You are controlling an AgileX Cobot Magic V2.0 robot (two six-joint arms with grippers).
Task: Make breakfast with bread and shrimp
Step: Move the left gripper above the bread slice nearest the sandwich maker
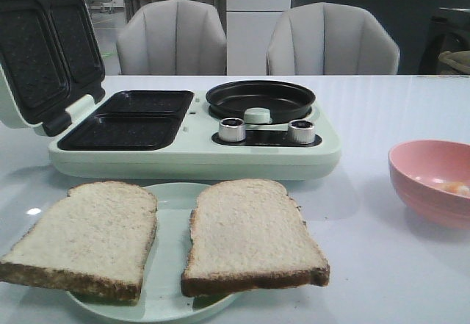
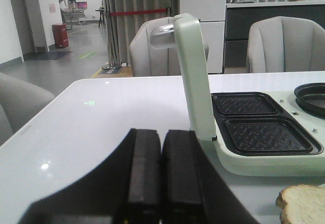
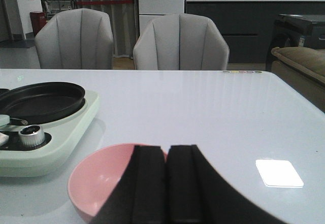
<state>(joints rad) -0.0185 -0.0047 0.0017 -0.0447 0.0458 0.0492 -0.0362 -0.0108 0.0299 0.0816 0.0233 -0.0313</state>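
Breakfast waiting: I am sitting with both arms idle, nothing started.

Two bread slices (image 1: 94, 237) (image 1: 250, 236) are lying on the pale plate (image 1: 170, 200) at lower centre; the shrimp (image 1: 455, 187) is resting in the pink bowl (image 1: 433, 181) at right. Left gripper (image 2: 161, 173) and right gripper (image 3: 166, 183) are both closed and empty. I am judging the bread soft, light and tearable, best pinched at a crust edge; the shrimp small and slippery.

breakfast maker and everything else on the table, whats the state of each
breakfast maker lid: open, raised
grill plates: empty
round pan: empty
bread: two slices flat on plate
shrimp: in pink bowl
left gripper: shut, empty
right gripper: shut, empty
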